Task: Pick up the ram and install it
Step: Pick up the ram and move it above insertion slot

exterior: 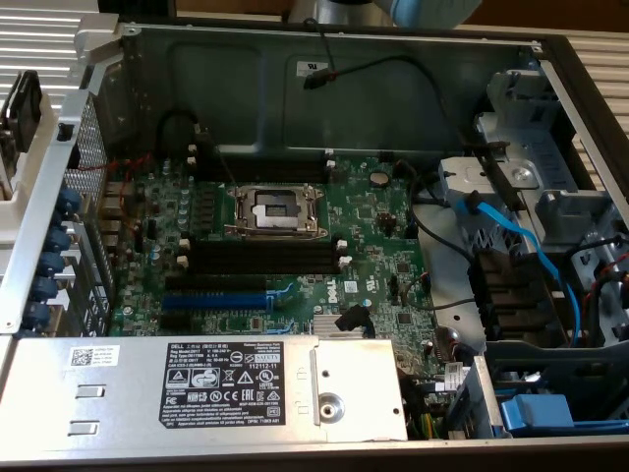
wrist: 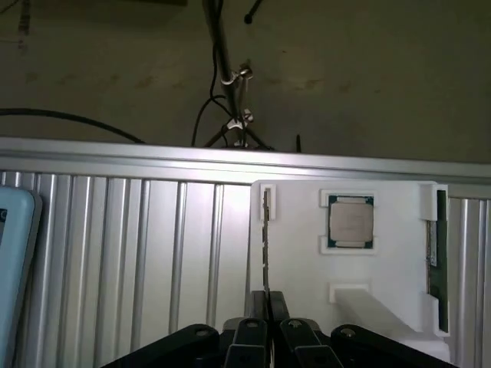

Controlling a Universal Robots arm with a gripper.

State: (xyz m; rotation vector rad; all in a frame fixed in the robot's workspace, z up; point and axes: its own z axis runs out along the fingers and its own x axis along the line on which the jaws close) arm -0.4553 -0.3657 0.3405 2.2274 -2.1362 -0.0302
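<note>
In the wrist view my gripper (wrist: 267, 303) hangs over a white holder (wrist: 307, 276). The ram (wrist: 265, 245) hangs edge-on above one of the holder's slots as a thin dark strip. Its near end runs in between my black fingers (wrist: 257, 305), which are shut on it. A second dark green stick (wrist: 437, 253) sits in the slot at the holder's other side. In the exterior view the open computer case shows the green motherboard (exterior: 373, 211) with long black memory slots (exterior: 260, 258) with white end clips below the processor socket (exterior: 273, 208).
A processor chip (wrist: 350, 222) lies in the holder's middle pocket. The holder rests on a ribbed aluminium surface (wrist: 115, 253). Inside the case are a blue expansion slot (exterior: 214, 300), the grey power supply (exterior: 197, 383), blue cables (exterior: 511, 241) and drive bays at the exterior view's right.
</note>
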